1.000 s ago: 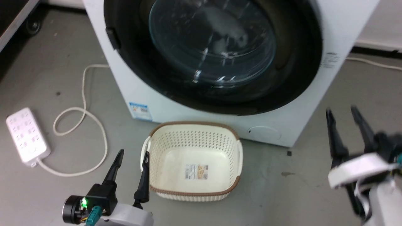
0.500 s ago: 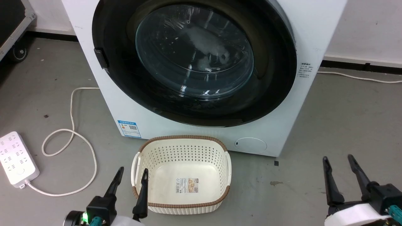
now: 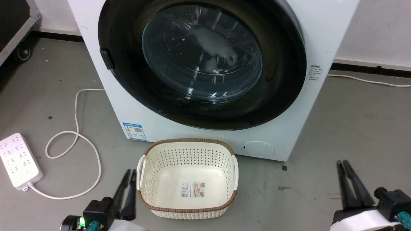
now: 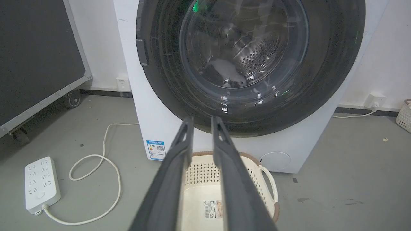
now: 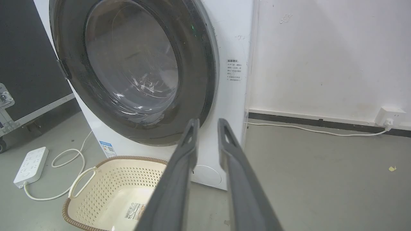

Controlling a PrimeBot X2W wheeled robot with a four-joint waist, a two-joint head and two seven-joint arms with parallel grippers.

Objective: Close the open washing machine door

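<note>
Two grippers of mine are hovering low over grey floor [image 3: 353,128], both holding nothing. My left gripper [image 3: 131,173]: fingers narrow, nearly touching, pointing forward just beside left handle of cream basket [image 3: 189,140]. My right gripper [image 3: 342,164]: fingers also narrow, well apart from basket. Washing machine door [image 3: 202,61] is sitting flat against front of washing machine [image 3: 151,118], just behind basket, well apart from both grippers. White power strip [image 3: 19,160] is lying on floor at far left.
</note>
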